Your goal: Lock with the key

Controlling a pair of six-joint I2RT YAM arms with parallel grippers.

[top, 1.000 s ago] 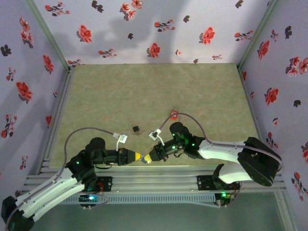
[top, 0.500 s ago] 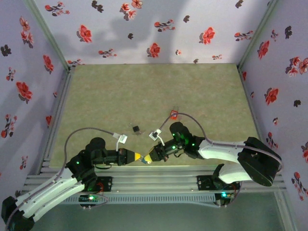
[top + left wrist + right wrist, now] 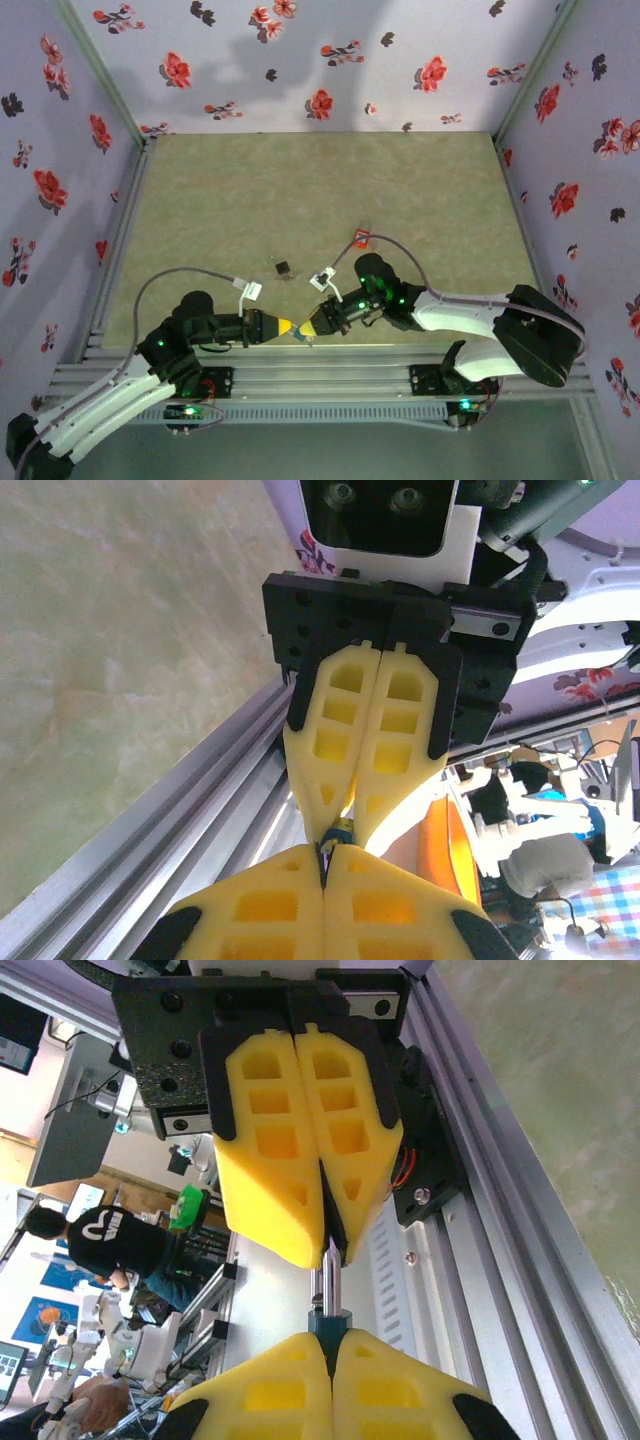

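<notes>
My two grippers meet tip to tip over the aluminium rail at the near edge. The right gripper (image 3: 328,1345) is shut on a small dark teal lock (image 3: 327,1325), whose brass-coloured face (image 3: 343,830) points at the left gripper. A silver key (image 3: 326,1280) runs from the lock into the left gripper (image 3: 325,855), which is shut on the key's thin dark head. In the top view the left gripper (image 3: 294,328) and the right gripper (image 3: 305,331) touch noses, and the lock is mostly hidden between them.
A small black object (image 3: 283,267) lies on the green mat (image 3: 300,190) just beyond the grippers. A red tag (image 3: 361,238) lies on the mat by the right arm's cable. The aluminium rail (image 3: 330,360) runs below both grippers. Flowered walls enclose the mat on three sides.
The left gripper's jaws have closed onto the key. Its arm has shifted slightly; the right arm has stayed put with the lock.
</notes>
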